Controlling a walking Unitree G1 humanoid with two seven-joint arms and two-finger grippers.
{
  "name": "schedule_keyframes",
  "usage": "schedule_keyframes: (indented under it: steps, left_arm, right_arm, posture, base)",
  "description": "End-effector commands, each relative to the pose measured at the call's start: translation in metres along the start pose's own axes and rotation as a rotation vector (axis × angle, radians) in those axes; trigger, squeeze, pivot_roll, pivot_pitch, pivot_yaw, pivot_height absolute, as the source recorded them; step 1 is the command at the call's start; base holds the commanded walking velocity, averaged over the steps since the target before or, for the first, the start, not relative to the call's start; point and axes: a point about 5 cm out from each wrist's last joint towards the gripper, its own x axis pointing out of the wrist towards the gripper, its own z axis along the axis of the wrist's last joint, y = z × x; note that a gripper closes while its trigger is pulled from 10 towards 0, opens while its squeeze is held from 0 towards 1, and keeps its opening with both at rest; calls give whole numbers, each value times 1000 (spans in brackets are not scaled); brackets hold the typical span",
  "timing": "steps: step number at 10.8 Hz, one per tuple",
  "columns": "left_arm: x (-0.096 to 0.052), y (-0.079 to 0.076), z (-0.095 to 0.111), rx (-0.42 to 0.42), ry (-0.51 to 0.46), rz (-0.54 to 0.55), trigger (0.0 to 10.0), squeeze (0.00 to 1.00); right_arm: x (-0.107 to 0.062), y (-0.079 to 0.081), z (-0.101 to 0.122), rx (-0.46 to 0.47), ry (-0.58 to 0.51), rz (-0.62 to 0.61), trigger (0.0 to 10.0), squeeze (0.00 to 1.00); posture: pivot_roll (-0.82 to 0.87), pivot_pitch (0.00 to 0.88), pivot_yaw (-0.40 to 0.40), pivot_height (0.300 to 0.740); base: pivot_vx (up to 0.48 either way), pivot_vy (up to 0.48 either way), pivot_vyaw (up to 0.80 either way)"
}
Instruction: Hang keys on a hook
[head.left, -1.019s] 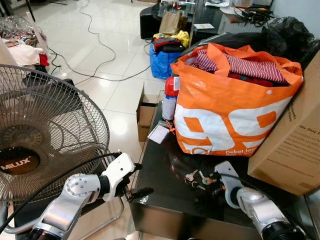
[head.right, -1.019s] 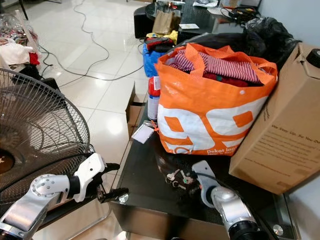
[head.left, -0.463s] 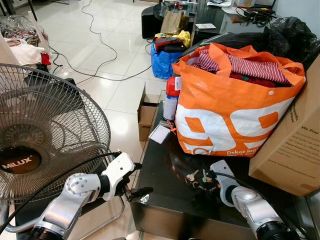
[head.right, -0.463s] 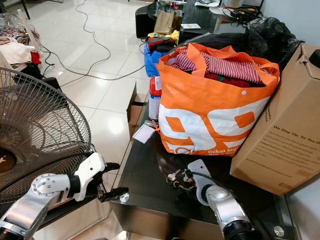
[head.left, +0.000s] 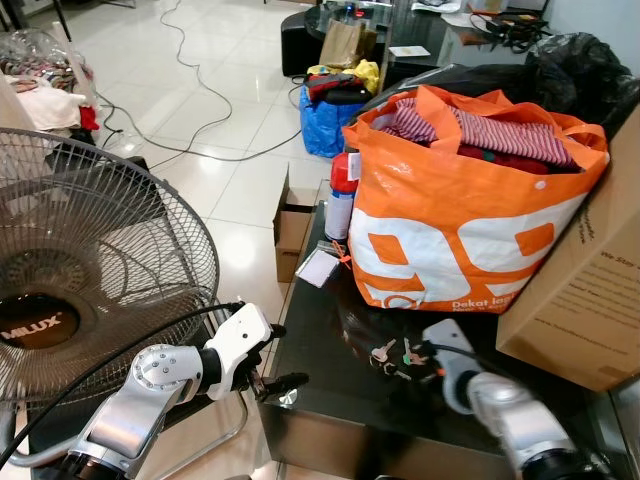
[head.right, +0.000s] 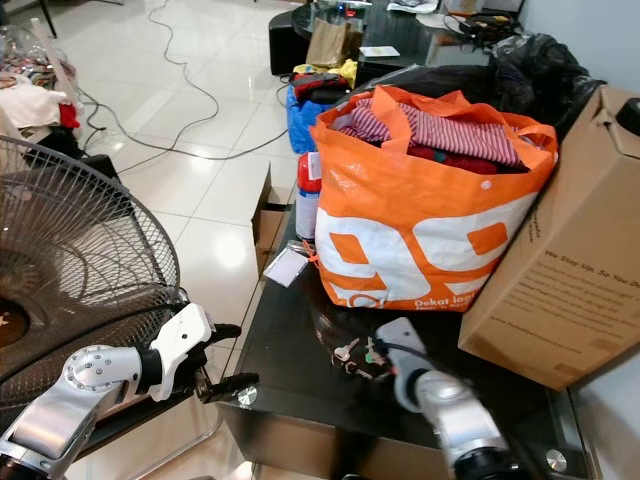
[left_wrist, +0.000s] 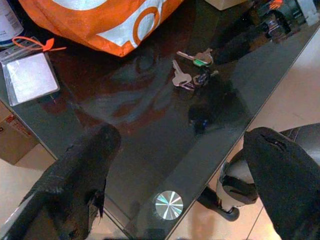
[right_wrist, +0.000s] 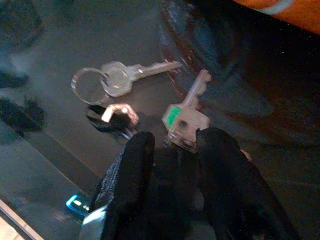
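The right gripper (right_wrist: 172, 150) has stayed low over the keys (right_wrist: 145, 102) for the past second, its fingers (right_wrist: 131, 165) now nearly closed at the green-tagged key without visibly holding it. The keys lie flat on the black table (head.left: 320, 340) before the orange bag (head.left: 460, 210), so pickup appears unfinished. The left gripper (left_wrist: 175, 170) hovers wide open and empty beside the table edge.

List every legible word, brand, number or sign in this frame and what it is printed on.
"MILUX": hub badge of the fan.
"99", large white numerals: the orange bag.
"Dekat lagi" or similar, small white line low on the orange bag: only partly readable.
"We Stay...": print on the cardboard box, too small to read fully.
Spray can label: too small.
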Motion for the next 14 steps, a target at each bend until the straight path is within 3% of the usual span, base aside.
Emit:
schedule_keyframes:
  steps: [1, 5, 9, 14]
  left_arm:
    - [1, 0, 4, 16, -2, -12, 10000, 0]
    - [0, 3, -2, 9, 7, -5, 10000, 0]
    - [4, 2, -2, 14, 5, -8, 10000, 0]
    - [5, 1, 0, 24, 2, -14, 10000, 0]
  right_arm:
    - [2, 3, 1, 14, 0, -23, 10000, 0]
    - [7, 0, 1, 97, 7, -176, 10000, 0]
    - [2, -8, -10, 37, 67, -175, 10000, 0]
    - [-5, -25, -9, 65, 46, -212, 10000, 0]
  posture:
    - [-26, 0, -36, 740]
    - [-19, 0, -40, 740]
    - [-23, 0, -39, 740]
    - [-23, 0, -36, 740]
  base:
    - [0, 0, 0]
    - [0, 0, 0]
    - [0, 0, 0]
    - [0, 0, 0]
